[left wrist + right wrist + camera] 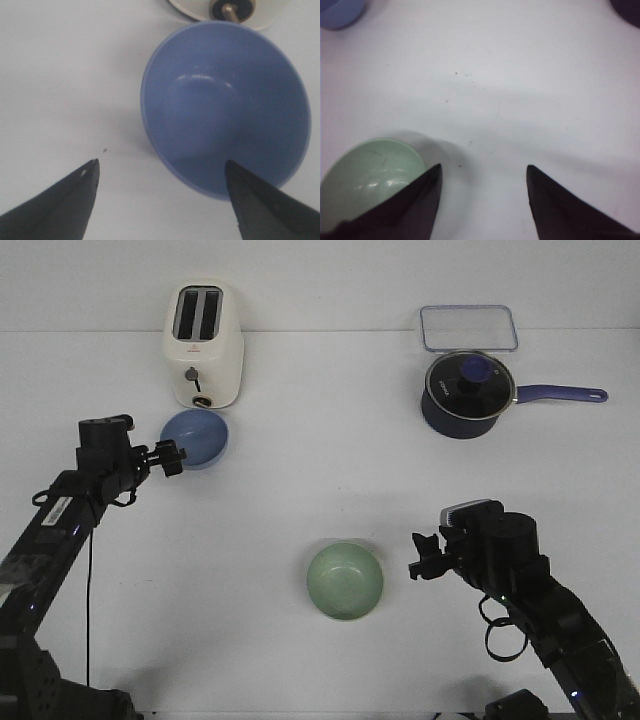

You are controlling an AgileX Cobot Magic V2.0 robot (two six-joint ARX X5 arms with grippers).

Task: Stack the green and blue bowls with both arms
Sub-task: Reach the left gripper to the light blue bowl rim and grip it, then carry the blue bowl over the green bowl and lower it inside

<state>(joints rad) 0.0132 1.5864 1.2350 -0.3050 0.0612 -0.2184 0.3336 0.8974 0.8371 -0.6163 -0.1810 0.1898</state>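
1. The pale sage green round smooth bowl sits upright on the white table, low in the front view at about six o'clock from the table's middle, with nothing in it.
2. The light periwinkle blue round smooth bowl stands upright and well apart from the green one, at about ten o'clock from the middle, just in front of the toaster.
3. The black pincer right gripper hovers just beside the green bowl, at its three o'clock. In the right wrist view its two dark fingers are spread apart with bare table between them and grasp nothing; the green bowl lies partly behind one finger, and whether they touch cannot be told.
4. The black pincer left gripper is at the blue bowl's nine o'clock rim. In the left wrist view its fingers stand wide apart, one in front of the blue bowl and the other over bare table; they are closed on nothing.
5. The cream two-slot toaster stands at the blue bowl's twelve o'clock, its front knob showing just past the bowl's rim.
6. A dark navy saucepan with a glass lid and long handle sits at about two o'clock from the middle.
7. A clear rectangular plastic container lies just behind the saucepan.
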